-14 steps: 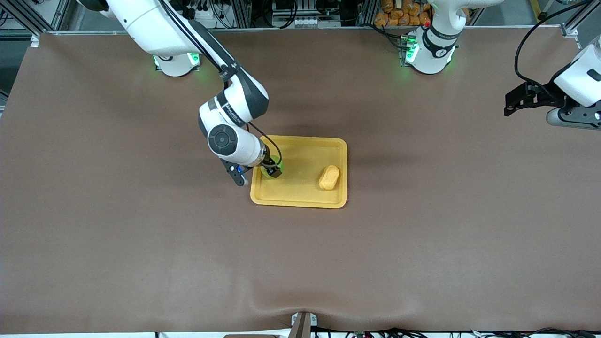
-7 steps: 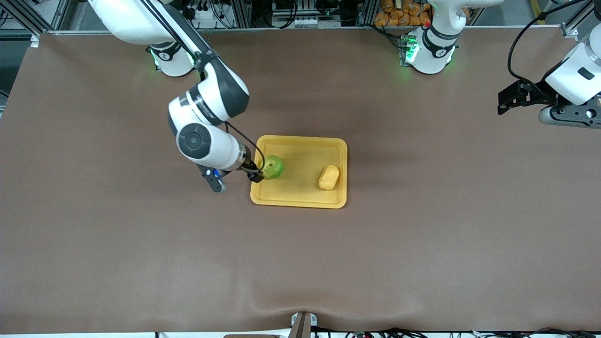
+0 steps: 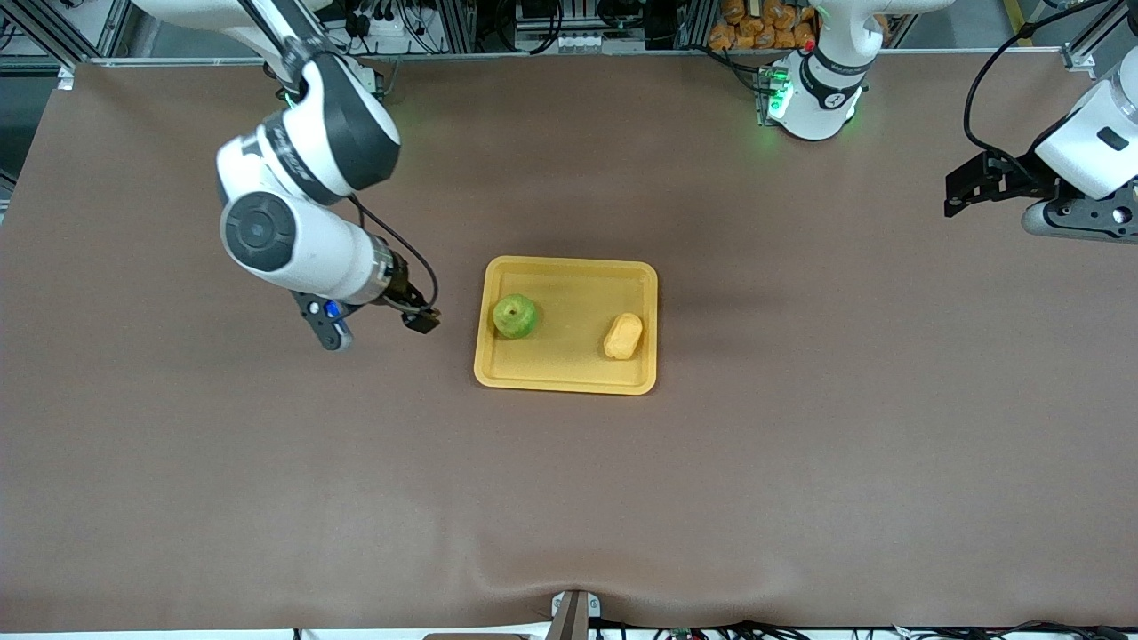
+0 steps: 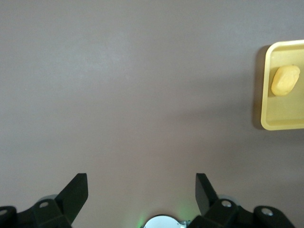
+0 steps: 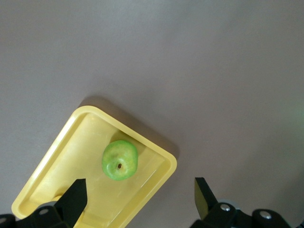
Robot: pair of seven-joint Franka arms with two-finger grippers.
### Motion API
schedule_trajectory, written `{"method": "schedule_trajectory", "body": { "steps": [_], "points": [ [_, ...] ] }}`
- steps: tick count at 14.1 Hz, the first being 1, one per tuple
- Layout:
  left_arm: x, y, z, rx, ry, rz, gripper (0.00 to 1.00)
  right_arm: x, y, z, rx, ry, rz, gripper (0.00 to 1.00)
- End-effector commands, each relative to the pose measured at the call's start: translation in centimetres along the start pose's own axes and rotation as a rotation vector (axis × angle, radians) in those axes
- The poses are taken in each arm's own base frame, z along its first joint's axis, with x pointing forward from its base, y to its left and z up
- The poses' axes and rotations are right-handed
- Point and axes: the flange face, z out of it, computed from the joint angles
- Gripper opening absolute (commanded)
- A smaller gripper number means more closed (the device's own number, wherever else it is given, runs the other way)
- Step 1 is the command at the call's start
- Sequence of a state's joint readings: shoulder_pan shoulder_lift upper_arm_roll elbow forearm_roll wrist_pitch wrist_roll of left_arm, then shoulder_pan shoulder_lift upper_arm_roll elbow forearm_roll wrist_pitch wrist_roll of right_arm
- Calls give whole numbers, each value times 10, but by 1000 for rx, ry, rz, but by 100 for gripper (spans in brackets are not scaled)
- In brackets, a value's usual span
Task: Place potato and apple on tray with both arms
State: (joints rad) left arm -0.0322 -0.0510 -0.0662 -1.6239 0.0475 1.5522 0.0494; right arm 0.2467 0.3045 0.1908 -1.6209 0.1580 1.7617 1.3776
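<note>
Round green apple (image 3: 515, 316), lumpy yellow potato (image 3: 623, 336) on yellow tray (image 3: 569, 377); both hands wide, empty.

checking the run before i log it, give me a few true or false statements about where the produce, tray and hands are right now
1. The apple lies on the tray. True.
2. The potato sits on the bare table off the tray. False: it lies on the tray, toward the left arm's end of it.
3. The right hand is shut on the apple. False: it is open and empty, over the table beside the tray.
4. The left hand is open and away from the tray, over the left arm's end of the table. True.
5. The apple and potato touch each other. False: they lie apart, with bare tray between them.
</note>
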Motion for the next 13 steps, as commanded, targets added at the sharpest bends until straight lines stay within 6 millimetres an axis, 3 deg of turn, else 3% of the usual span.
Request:
{"method": "schedule_trajectory", "body": {
  "steps": [1,3,10,13],
  "points": [
    [4,-3,-5,4,25,10,100,17,24,-33,17,13,10,100],
    [3,-4,-2,2,19,7,100,28,37,-56,47,22,23,100],
    [8,-2,-3,4,31,10,100,71,90,-120,124,69,-174,100],
    [8,0,-2,6,30,16,100,88,114,-138,133,86,-218,100]
  ]
}}
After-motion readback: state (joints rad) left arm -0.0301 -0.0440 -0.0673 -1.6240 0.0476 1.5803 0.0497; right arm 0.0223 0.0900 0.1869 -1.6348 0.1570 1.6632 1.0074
